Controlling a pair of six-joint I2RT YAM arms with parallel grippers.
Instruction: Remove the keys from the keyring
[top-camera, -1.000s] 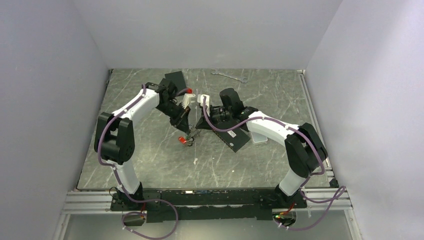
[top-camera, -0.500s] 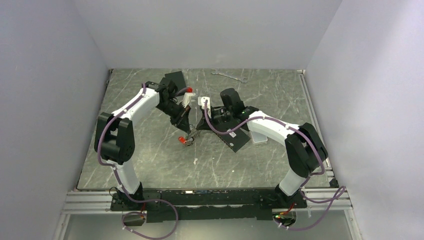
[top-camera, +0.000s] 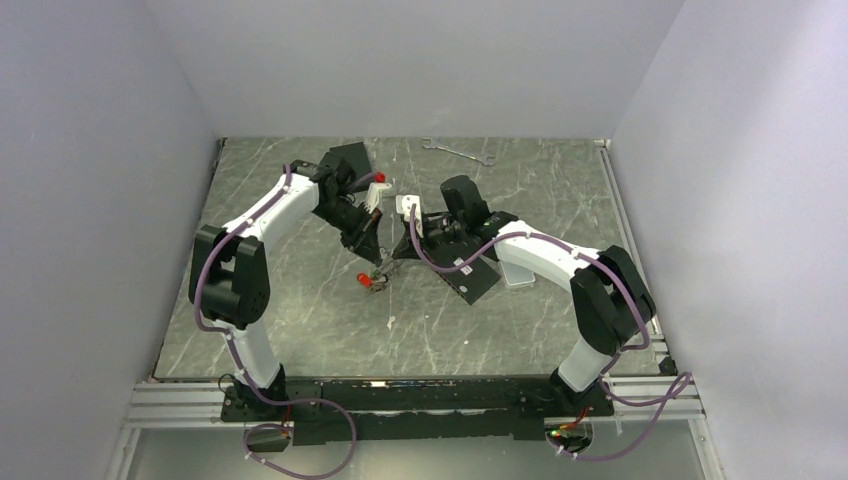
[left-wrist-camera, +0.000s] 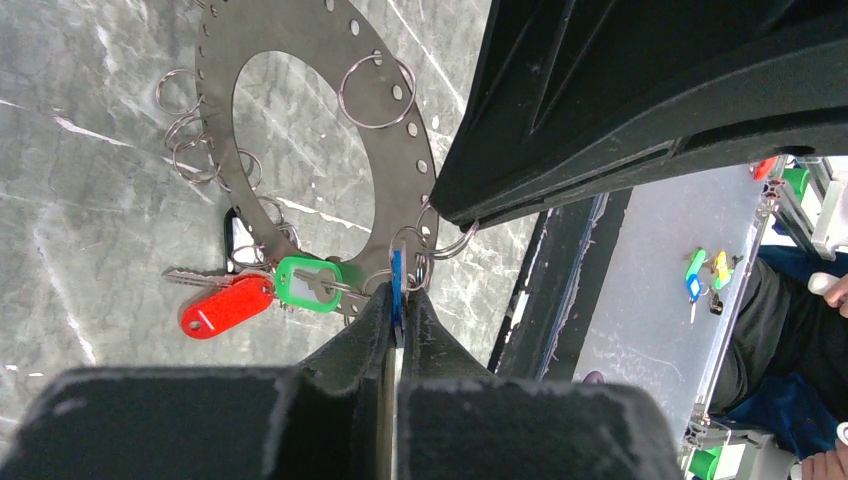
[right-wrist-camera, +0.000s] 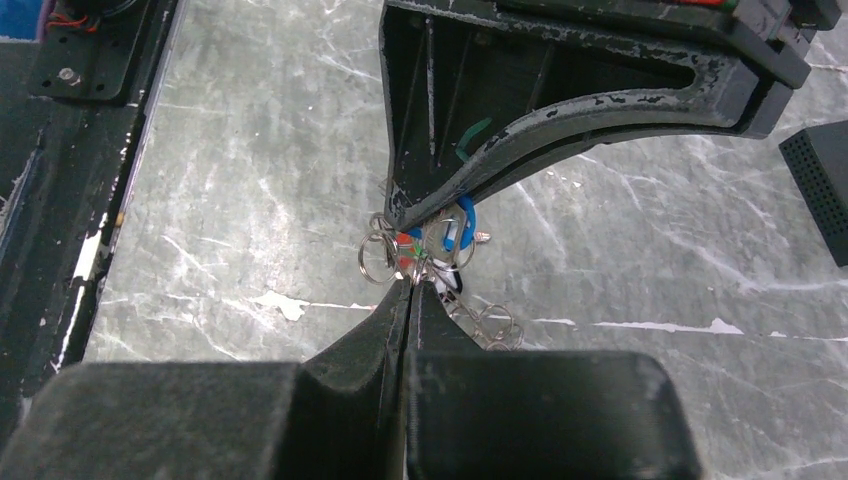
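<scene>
The keyring (left-wrist-camera: 300, 25) is a flat grey metal loop with holes and small split rings, hanging above the table. The keys hang at its lower edge: a red tag (left-wrist-camera: 225, 308), a green tag (left-wrist-camera: 305, 283), a dark key (left-wrist-camera: 237, 235) and a blue tag (left-wrist-camera: 397, 280). My left gripper (left-wrist-camera: 397, 300) is shut on the blue tag. My right gripper (right-wrist-camera: 410, 283) is shut on a small split ring at the keyring's edge beside the blue tag (right-wrist-camera: 458, 225). In the top view the two grippers meet mid-table, left (top-camera: 372, 250) and right (top-camera: 396, 255), with the red tag (top-camera: 365, 281) dangling below.
A flat black box (top-camera: 470, 275) lies under the right arm, with a white object (top-camera: 520, 275) beside it. Another black box (top-camera: 350, 157) sits behind the left arm. A silver wrench (top-camera: 458, 151) lies at the back edge.
The right wrist has shifted slightly. Both grippers keep their holds and the keys hang in about the same place.
</scene>
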